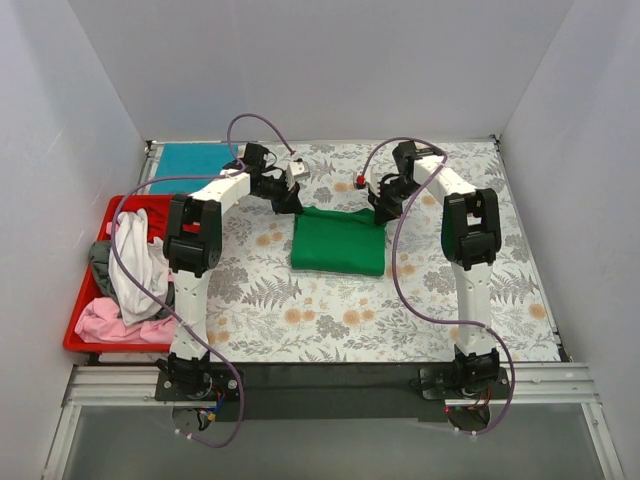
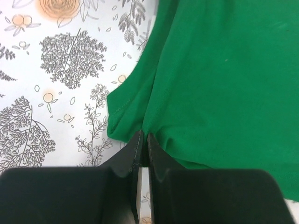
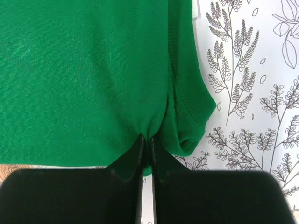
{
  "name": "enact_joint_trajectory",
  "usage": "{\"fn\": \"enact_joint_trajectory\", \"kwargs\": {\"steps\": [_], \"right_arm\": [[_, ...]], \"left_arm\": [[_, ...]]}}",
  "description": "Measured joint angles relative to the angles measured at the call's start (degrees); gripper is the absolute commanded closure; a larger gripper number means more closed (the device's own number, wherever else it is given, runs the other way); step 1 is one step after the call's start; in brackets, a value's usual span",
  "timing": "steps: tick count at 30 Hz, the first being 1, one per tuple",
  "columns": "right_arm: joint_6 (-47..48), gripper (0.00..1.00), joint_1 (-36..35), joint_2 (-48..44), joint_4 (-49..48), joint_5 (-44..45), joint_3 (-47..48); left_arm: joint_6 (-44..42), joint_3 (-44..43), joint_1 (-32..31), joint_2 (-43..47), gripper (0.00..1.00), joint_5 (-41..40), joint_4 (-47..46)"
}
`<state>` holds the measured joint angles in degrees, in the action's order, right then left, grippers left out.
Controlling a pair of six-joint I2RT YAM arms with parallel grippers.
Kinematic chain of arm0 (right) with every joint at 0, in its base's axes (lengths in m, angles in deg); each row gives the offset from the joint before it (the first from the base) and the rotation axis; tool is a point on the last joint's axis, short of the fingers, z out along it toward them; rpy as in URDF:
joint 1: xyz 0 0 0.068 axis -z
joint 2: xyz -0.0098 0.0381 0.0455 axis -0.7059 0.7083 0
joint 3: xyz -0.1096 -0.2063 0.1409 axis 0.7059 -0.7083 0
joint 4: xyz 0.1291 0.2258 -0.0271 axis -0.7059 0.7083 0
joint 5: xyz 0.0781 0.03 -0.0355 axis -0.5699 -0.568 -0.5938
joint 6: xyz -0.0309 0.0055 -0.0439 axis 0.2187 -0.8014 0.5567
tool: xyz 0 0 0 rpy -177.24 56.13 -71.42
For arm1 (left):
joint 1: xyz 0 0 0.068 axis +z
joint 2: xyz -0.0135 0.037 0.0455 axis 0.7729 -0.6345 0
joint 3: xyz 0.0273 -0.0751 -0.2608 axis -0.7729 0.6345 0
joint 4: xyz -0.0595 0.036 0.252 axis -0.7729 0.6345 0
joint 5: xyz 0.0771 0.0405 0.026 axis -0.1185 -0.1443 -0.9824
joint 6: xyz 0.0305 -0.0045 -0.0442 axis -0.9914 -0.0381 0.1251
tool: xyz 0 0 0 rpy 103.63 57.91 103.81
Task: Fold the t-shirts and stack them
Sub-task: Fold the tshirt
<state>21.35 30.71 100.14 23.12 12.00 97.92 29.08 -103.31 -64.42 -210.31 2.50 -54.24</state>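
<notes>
Green t-shirt [image 1: 340, 240]: it lies folded into a rectangle on the cloth, between my two grippers. Each gripper holds one corner of its far edge.
Left gripper [image 2: 143, 140]: my two fingers are pressed together, with a small pinch of the green cloth between the tips. The cloth wrinkles a little at this place, and a hemmed flap hangs just to the left of my fingers.
Right gripper [image 3: 145, 140]: here too my fingers are closed tight on the green cloth. The cloth gathers at the tips, and a stitched sleeve edge curls just to the right of them.
Teal t-shirt [image 1: 195, 160]: it lies flat at the far left corner of the table, to the left of my left gripper and apart from it.
White t-shirt [image 1: 135, 260]: it is heaped in the tray, well apart from my left gripper, on the left side.
Pink t-shirt [image 1: 105, 320]: it is in the same tray, at the near end.
Dark grey t-shirt [image 1: 100, 262]: it shows only a little, beside the white one.
Red tray [image 1: 120, 208]: it stands at the left edge of the table.
Floral table cloth [image 1: 300, 310]: it lies under the green t-shirt and under both of my grippers.
</notes>
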Motion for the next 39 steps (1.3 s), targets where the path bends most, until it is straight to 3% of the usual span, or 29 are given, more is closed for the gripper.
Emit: {"fn": "enact_joint_trajectory", "kwargs": {"steps": [7, 14, 19, 23, 26, 27, 29, 31, 32, 33, 35, 36, 37, 39], "right_arm": [[-0.50, 0.99, 0.04, -0.09, -1.33, -0.44, -1.36], [-0.50, 0.99, -0.79, -8.22, -2.16, -0.31, -12.59], [-0.70, 0.99, -0.87, -13.11, -0.96, -0.57, -13.05], [-1.31, 0.99, -0.81, -11.23, -0.94, -0.57, -9.55], [-1.62, 0.91, -0.81, -6.78, -1.07, -0.37, -5.97], [-1.70, 0.78, -0.81, -5.03, -1.16, -0.26, -4.68], [-2.69, 0.64, -0.81, -1.66, -0.96, -0.04, -1.90], [-4.13, 0.60, -0.74, 0.85, -1.01, 0.17, 0.94], [-5.05, 0.54, -0.66, 1.40, -0.83, 0.22, 2.14], [-6.32, 0.47, -0.48, 1.57, -1.01, 0.31, 3.13], [-9.62, 0.44, 0.20, 1.38, -1.84, 0.17, 4.96], [-11.65, 0.28, 0.79, 0.85, -2.80, -0.07, 5.49], [-14.38, 0.22, 1.49, -0.04, -3.69, -0.35, 5.46], [-20.46, 0.18, 3.19, -3.21, -6.38, -1.09, 4.00]], "left_arm": [[2.23, 0.50, -0.37, -2.25, 1.00, -0.79, -2.36], [0.63, 9.49, -2.01, 3.96, 1.00, -0.17, 0.79], [1.81, 6.82, -1.70, 6.78, 1.00, 0.48, 2.62], [2.71, 0.52, -0.96, 5.01, 1.00, 0.48, 2.62], [3.23, -2.21, -0.59, 2.56, 0.98, 0.15, 1.70], [3.45, -2.21, -0.48, 1.84, 0.94, 0.02, 1.31], [4.15, -2.21, -0.28, 0.00, 0.76, -0.35, 0.26], [6.08, -2.19, -0.02, -1.66, 0.66, -1.16, -1.33], [7.61, -2.19, 0.17, -2.27, 0.56, -1.68, -2.45], [9.51, -2.19, 0.44, -2.60, 0.53, -2.12, -3.93], [14.69, -2.19, 1.29, -2.62, 0.49, -2.64, -6.86], [17.42, -2.19, 1.90, -2.36, 0.47, -2.62, -8.57], [20.37, -2.08, 2.58, -1.97, 0.45, -2.49, -10.32], [26.88, -0.15, 4.22, 0.24, 0.43, -2.23, -14.14]]}}
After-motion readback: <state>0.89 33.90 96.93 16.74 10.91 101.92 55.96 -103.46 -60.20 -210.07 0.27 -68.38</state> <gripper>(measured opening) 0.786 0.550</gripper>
